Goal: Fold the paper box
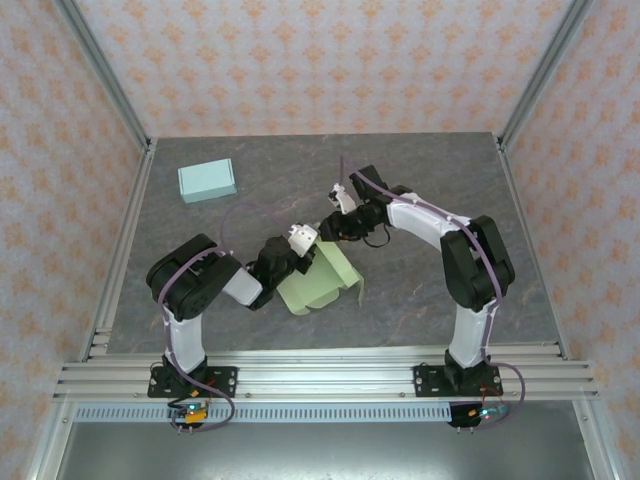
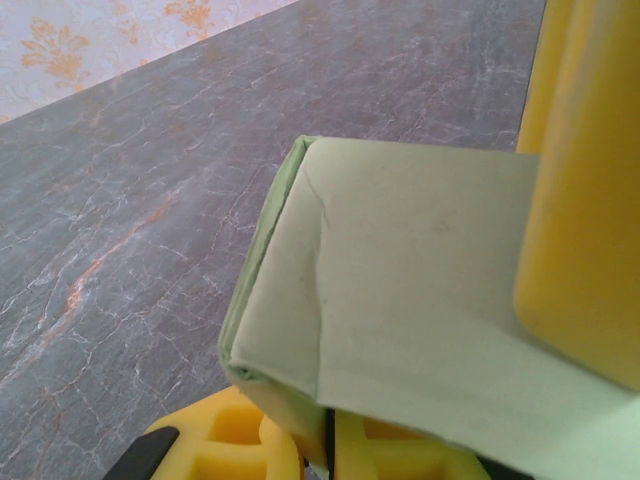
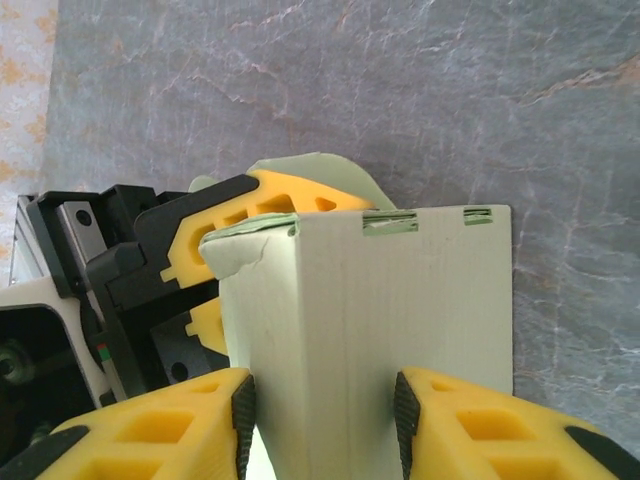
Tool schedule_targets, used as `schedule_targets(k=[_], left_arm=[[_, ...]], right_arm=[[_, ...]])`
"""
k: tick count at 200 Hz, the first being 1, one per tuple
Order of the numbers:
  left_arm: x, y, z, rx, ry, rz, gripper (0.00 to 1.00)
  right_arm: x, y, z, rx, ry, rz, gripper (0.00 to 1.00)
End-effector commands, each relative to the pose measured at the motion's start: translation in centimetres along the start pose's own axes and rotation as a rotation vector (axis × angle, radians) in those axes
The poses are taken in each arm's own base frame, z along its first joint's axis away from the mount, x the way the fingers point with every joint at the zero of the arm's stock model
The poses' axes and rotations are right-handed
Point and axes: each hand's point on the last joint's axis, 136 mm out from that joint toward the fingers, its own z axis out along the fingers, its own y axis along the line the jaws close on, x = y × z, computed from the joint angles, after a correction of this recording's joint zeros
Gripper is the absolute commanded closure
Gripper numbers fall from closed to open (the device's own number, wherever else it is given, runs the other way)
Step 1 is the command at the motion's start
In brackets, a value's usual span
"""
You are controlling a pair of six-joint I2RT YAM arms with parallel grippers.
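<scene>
grey marbled tabletop (image 1: 420,180) carries the pale green paper box (image 1: 318,280) near its middle, between the two arms, half formed with one wall standing. the left jaws are closed on a corner flap, one yellow finger (image 3: 270,195) over the paper, probably to pin that side while it is creased. the right jaws straddle the upright wall, part open, likely to steady it or press the fold home. a small blue box (image 1: 207,180) sits well apart at the far left, out of the way, under patterned walls (image 1: 330,60).

Paper box (image 1: 322,280) mid-table (image 1: 430,180), toward near edge; second box (image 1: 207,180) behind-left, well apart.
</scene>
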Motion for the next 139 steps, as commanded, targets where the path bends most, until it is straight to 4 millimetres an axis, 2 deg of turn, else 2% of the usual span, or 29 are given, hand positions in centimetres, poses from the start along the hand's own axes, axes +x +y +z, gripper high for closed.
schedule_targets(k=[1,8,11,33,61,80,93,125,133,136,139], left_arm=[[1.0,-2.1,0.0,0.046,0.032,0.015,1.0],[1.5,-1.7,-0.1,0.024,0.05,0.015,1.0],[0.6,-1.4,-0.4,0.011,0.033,0.011,1.0],[-0.4,-0.4,-1.1,-0.031,0.044,-0.001,1.0],[0.0,0.9,-1.8,-0.075,0.093,-0.037,1.0],[0.5,1.6,-2.0,-0.09,0.118,-0.052,1.0],[1.0,2.1,-2.2,-0.103,0.133,-0.072,1.0],[1.2,3.3,-3.5,-0.111,0.146,-0.157,1.0],[1.1,3.4,-3.9,-0.104,0.146,-0.18,1.0],[1.1,3.6,-4.0,-0.101,0.148,-0.19,1.0],[1.1,3.6,-4.1,-0.097,0.151,-0.2,1.0]], right_arm=[[0.7,1.1,0.5,-0.02,-0.015,-0.024,0.56],[0.3,0.8,-0.1,-0.002,-0.052,-0.021,0.55],[0.1,0.8,-0.4,0.005,-0.071,-0.022,0.54],[-1.3,0.6,-2.9,0.074,-0.218,-0.057,0.51],[-2.3,1.6,-6.3,0.109,-0.381,-0.15,0.45],[-3.0,2.8,-9.0,0.073,-0.488,-0.208,0.4],[-3.2,2.8,-10.8,0.099,-0.565,-0.243,0.38],[-2.7,0.2,-16.7,0.331,-0.789,-0.272,0.34],[-2.0,-1.3,-17.2,0.402,-0.808,-0.259,0.34],[-1.8,-1.1,-18.1,0.42,-0.834,-0.271,0.34],[-1.3,-1.5,-18.1,0.442,-0.832,-0.274,0.34]])
